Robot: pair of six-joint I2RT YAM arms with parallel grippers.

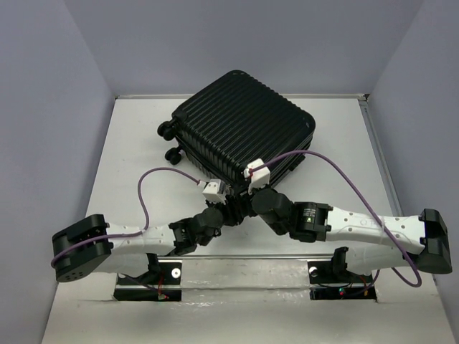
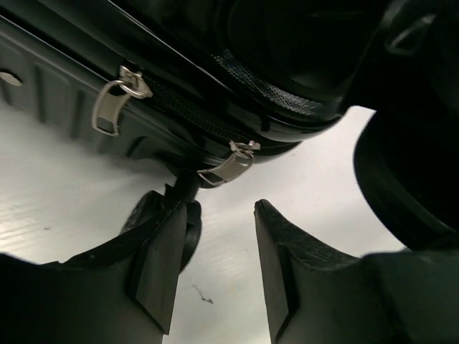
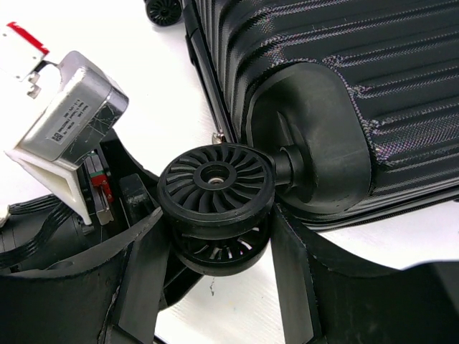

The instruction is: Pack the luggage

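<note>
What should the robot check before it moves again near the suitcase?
1. Right gripper closed around the wheel: ok.
2. Left gripper open, nothing between its fingers: ok.
3. Zipper pull just ahead of the left gripper: ok.
4. Zipper closed all the way: cannot tell.
5. Suitcase lying flat on the table: ok.
6. Room between the two grippers: cannot tell, they crowd the same corner.

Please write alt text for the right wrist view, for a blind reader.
A black caster wheel of the luggage sits gripped between the two fingers of the right end effector, seen close up. The ribbed black shell fills the upper right; the left arm's grey camera module shows at upper left above the white table.
</note>
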